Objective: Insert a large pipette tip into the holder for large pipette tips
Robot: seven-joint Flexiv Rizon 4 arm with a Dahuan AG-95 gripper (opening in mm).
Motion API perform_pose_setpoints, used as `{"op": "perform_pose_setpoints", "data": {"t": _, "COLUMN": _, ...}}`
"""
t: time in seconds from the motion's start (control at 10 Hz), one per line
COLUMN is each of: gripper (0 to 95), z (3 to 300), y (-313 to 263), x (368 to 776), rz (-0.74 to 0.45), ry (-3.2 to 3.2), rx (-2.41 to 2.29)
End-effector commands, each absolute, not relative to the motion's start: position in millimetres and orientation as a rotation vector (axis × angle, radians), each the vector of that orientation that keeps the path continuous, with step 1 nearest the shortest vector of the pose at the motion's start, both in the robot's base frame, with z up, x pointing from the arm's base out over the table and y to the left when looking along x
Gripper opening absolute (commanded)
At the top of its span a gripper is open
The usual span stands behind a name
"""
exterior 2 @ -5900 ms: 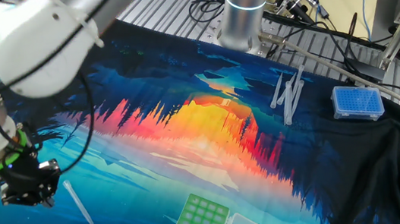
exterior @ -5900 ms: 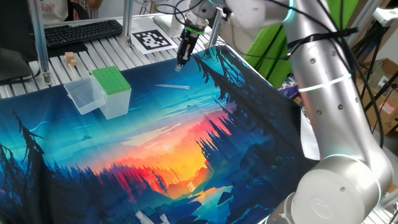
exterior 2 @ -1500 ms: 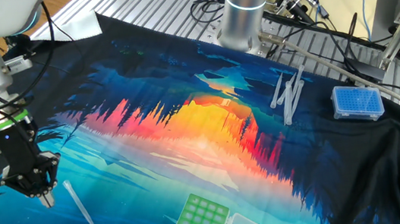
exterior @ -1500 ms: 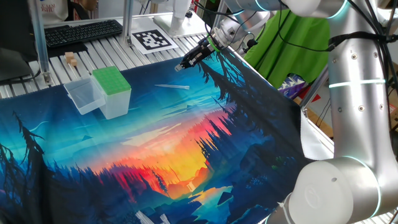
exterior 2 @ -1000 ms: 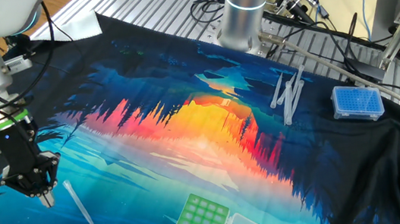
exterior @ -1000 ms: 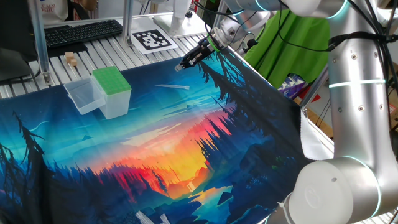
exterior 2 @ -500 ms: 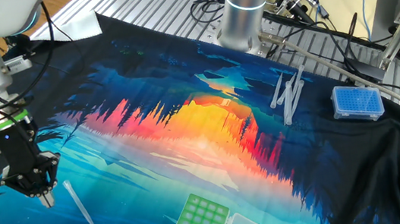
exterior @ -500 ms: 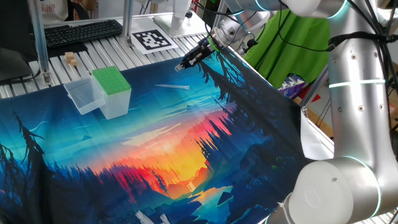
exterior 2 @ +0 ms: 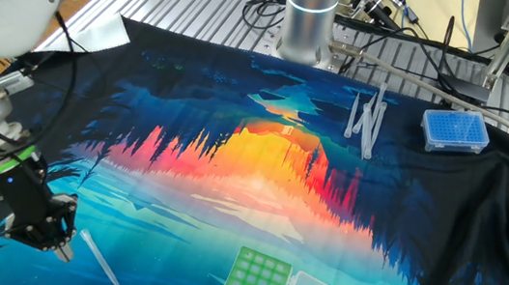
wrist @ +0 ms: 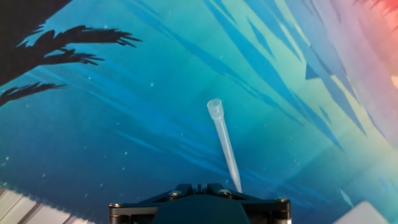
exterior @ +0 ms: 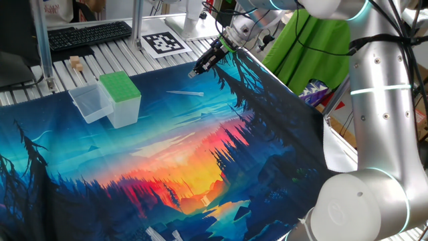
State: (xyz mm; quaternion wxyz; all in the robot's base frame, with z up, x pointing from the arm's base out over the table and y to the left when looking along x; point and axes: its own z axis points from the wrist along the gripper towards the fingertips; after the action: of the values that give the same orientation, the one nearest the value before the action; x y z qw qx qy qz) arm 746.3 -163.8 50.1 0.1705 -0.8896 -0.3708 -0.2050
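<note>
**Fingers held above a loose pipette tip near the worktop's edge**

The large pipette tip is seen lying flat on the printed mat, apart from everything else, with bare mat on all sides of it. The gripper is held tilted above the mat beside the tip's wide end, close to the mat's border with the ribbed metal worktop. Nothing is held; the fingers appear drawn close together, though the gap itself cannot be made out clearly. The green-topped holder is placed well apart from the tip, touching a clear plastic tub, and open mat lies between holder and tip.

In the other fixed view the gripper is shown just left of the tip's wide end, and the holder is cut off by the lower frame edge. Only this view takes in a small blue rack and a loose cluster of spare tips at the far side of the mat.

In the hand view the tip is seen lengthwise, its open wide end farthest away and its narrow end hidden behind the gripper body. The fingertips are not shown there.
</note>
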Motion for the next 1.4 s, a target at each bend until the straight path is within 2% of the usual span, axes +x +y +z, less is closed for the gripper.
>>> {"op": "perform_pose_setpoints", "data": {"t": 0.1, "gripper": 0.0, "z": 47.4, "y": -164.1, "x": 739.3, "rz": -0.566, "ry": -1.058, "rx": -2.527}}
{"op": "perform_pose_setpoints", "data": {"t": 1.4, "gripper": 0.0, "z": 36.2, "y": -203.9, "x": 700.4, "rz": -0.648, "ry": -1.034, "rx": -2.480}}
